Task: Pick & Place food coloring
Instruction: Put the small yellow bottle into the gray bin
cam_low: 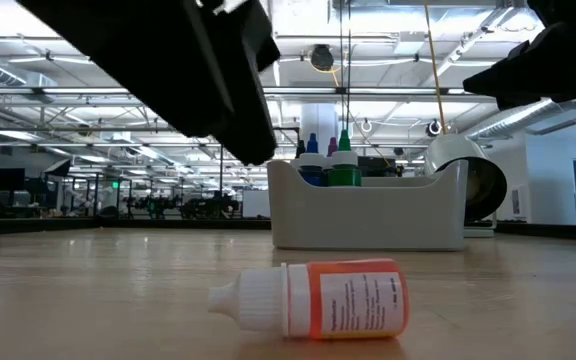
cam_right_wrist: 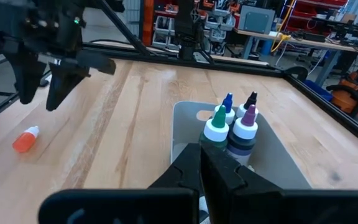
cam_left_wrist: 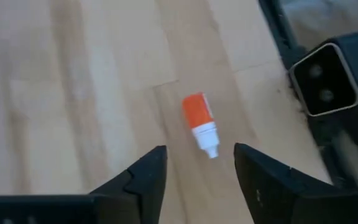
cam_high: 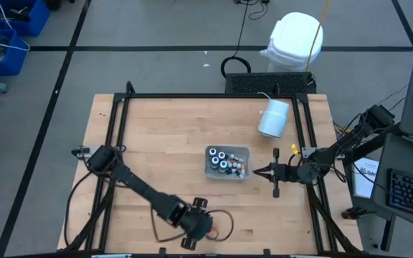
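A small orange food coloring bottle (cam_left_wrist: 199, 122) with a white cap lies on its side on the wooden table near the front edge, also seen in the low view (cam_low: 318, 299). My left gripper (cam_left_wrist: 197, 171) hovers above it, open, with one finger on either side of its cap end and touching nothing. A grey tray (cam_high: 227, 170) at mid-table holds several more food coloring bottles (cam_right_wrist: 229, 127) standing upright. My right gripper (cam_high: 257, 172) waits shut and level just right of the tray.
A big white cylinder (cam_high: 273, 118) lies on the table's far right. A black frame rail (cam_high: 206, 95) runs round the table. The low camera's dark housing (cam_left_wrist: 325, 78) sits at the front edge close to the orange bottle. Bare wood lies left of the tray.
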